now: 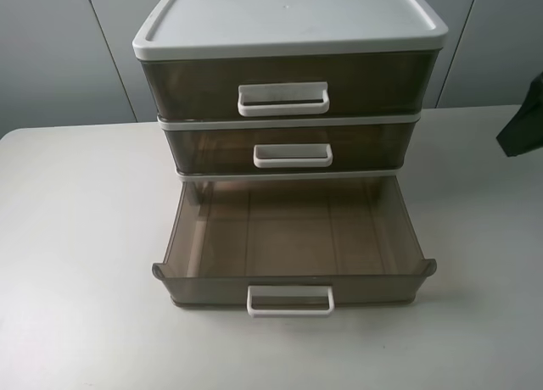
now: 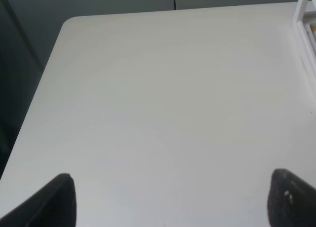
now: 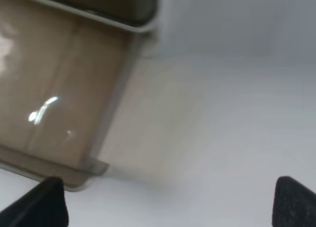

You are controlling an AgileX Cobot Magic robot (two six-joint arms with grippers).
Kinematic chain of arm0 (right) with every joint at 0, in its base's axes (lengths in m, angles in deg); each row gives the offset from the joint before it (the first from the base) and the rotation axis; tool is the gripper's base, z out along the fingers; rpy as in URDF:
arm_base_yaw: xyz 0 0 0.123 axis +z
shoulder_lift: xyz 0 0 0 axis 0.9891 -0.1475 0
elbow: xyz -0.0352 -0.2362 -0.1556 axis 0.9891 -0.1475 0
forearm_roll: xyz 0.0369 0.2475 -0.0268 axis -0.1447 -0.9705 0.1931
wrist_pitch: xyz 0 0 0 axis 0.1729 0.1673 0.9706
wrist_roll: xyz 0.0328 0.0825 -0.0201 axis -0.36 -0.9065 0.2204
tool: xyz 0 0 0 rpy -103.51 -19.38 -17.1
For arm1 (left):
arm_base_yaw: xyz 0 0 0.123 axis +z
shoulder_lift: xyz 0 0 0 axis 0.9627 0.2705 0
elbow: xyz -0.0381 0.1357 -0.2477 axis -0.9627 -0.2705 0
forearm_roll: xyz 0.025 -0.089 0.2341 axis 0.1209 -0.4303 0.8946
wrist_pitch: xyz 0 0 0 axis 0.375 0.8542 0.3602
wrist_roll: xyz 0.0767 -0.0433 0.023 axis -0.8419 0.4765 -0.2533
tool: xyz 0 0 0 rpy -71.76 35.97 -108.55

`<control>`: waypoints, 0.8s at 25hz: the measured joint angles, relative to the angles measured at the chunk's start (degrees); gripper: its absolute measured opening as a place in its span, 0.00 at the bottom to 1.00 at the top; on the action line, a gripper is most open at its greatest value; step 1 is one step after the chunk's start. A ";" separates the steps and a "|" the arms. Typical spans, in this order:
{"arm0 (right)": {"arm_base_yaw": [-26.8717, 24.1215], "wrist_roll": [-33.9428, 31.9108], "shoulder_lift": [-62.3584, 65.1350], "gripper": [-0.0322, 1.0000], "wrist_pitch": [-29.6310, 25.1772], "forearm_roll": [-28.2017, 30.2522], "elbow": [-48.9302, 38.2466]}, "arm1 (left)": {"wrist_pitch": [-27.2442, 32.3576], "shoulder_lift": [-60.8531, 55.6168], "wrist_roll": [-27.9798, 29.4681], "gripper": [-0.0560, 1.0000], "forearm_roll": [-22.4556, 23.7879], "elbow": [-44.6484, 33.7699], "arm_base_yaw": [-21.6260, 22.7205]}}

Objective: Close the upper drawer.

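The upper drawer (image 1: 292,147) is the taller top one of three smoky-brown drawers in the white-lidded unit (image 1: 288,17). It sits pushed in flush, with its white loop handle (image 1: 293,156) facing front. My left gripper (image 2: 170,202) is open and empty over bare table left of the unit; only its two dark fingertips (image 2: 54,202) show. My right gripper (image 3: 170,202) is open and empty, hovering beside the right front corner of the pulled-out lowest drawer (image 3: 59,103). Neither gripper touches the unit.
The lowest drawer (image 1: 293,237) is pulled far out toward the front and is empty; its white handle (image 1: 290,300) sticks out. The shallow middle drawer (image 1: 284,85) is shut. A dark arm part (image 1: 522,123) shows at the right edge. The white table (image 1: 76,263) carries the unit.
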 joint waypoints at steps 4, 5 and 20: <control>-0.76 -6.74 1.60 0.64 -1.96 7.21 0.00 | 0.00 0.00 0.00 0.76 0.00 0.00 0.00; -0.76 -7.94 1.94 0.64 -2.34 9.31 0.00 | 0.00 0.00 0.00 0.76 0.00 0.00 0.00; -9.03 -12.60 22.78 0.64 -4.39 13.57 -0.21 | 0.00 0.00 0.00 0.76 0.00 0.00 0.00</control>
